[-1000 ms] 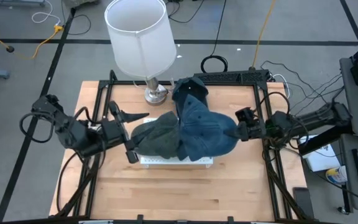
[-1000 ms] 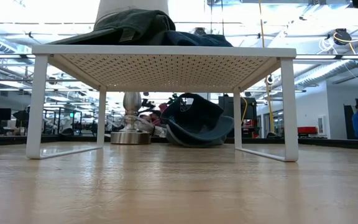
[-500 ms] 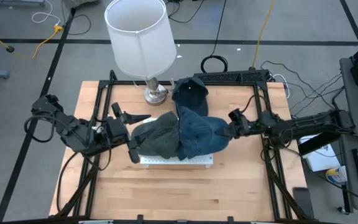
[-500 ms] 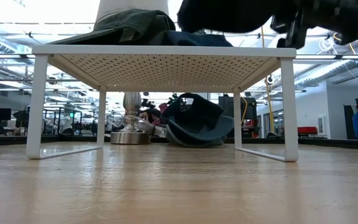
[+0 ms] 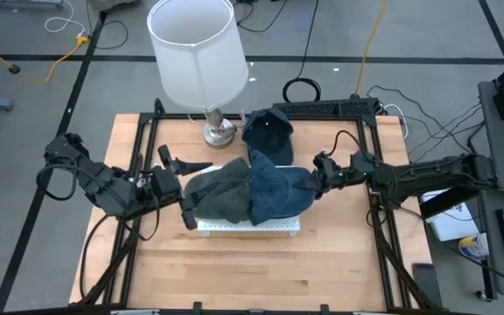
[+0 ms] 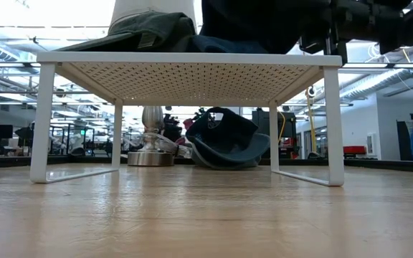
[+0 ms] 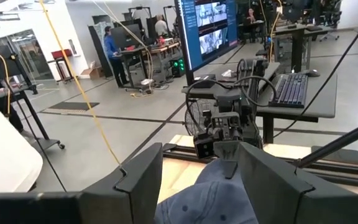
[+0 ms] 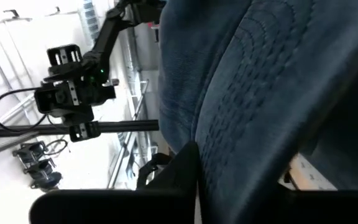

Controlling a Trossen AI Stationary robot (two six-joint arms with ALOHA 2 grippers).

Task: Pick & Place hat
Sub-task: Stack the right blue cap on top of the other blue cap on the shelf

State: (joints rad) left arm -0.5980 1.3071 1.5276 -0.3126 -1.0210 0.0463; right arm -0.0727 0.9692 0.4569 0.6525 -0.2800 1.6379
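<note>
A blue denim cap [image 5: 278, 188] lies across the right half of a white rack [image 5: 234, 227], beside a dark green hat [image 5: 220, 192] on the rack's left half. My right gripper [image 5: 316, 179] is shut on the blue cap at the rack's right end. My left gripper [image 5: 191, 191] is open at the rack's left end, next to the green hat. In the left wrist view the blue cap [image 7: 210, 199] shows between its fingers. A second dark blue cap [image 5: 268, 134] rests on the table behind the rack. My right gripper holds the blue cap by its right-hand edge [image 8: 229, 143], pinched between the two fingers [image 8: 176, 168]. It comes level from the table's right side. The cap's body lies on the rack top and against the green hat.
A lamp with a white shade [image 5: 195, 52] stands at the far edge, its metal base [image 5: 220, 133] left of the dark blue cap. The black frame rails [image 5: 370, 166] run along both table sides. Bare wood [image 5: 252, 271] lies between the rack and the near edge.
My right gripper has moved toward the table's left and down, carrying the blue cap. The cap was lifted off the rack's right end; now it lies lower, on the rack top against the green hat.
</note>
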